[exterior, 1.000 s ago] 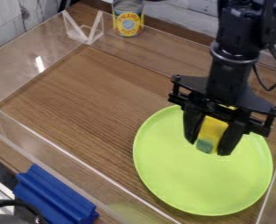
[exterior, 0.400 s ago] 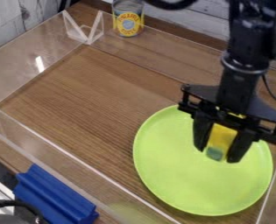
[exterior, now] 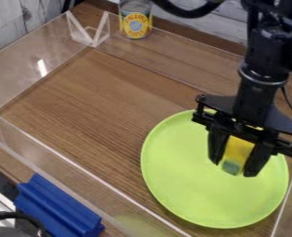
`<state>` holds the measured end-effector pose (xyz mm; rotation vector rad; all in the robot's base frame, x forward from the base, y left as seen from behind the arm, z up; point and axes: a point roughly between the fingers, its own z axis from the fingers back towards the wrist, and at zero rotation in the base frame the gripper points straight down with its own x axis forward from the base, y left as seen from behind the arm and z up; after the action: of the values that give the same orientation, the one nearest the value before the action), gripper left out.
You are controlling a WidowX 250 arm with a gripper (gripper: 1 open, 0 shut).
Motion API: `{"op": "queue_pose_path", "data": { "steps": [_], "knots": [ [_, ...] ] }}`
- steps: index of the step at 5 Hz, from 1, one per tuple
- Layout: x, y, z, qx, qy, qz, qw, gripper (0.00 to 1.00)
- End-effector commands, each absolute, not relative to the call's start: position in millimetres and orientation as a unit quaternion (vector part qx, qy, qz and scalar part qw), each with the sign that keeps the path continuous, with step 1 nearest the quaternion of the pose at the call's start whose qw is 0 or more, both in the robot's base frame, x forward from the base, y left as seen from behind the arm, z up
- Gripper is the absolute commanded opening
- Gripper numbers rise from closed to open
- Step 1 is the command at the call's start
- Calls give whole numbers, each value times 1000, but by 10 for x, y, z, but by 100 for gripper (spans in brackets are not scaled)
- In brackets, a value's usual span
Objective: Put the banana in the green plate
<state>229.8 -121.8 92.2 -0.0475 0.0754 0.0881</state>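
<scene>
The lime-green plate (exterior: 179,176) lies on the wooden table at the lower right. My black gripper (exterior: 238,164) points straight down over the plate's right half. It is shut on the small yellow banana (exterior: 240,152), whose green end (exterior: 233,168) hangs lowest between the fingers (exterior: 219,148). The banana's tip is just above the plate's surface; whether it touches I cannot tell.
A yellow-labelled can (exterior: 135,22) stands at the far edge beside a clear stand (exterior: 86,32). A clear acrylic wall (exterior: 37,139) borders the table's left side. A blue object (exterior: 56,209) lies outside it at the bottom left.
My gripper has carried the banana to the right and a little lower over the plate. Its grip on the banana stays the same.
</scene>
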Motion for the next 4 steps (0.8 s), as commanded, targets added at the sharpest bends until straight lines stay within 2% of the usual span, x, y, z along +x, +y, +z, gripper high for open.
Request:
{"op": "queue_pose_path", "data": {
  "steps": [1,4],
  "knots": [
    [2347,-1281,1039,-36,19,38,998,0],
    [2323,-1298,1028,-34,26,33,999,0]
  ]
}}
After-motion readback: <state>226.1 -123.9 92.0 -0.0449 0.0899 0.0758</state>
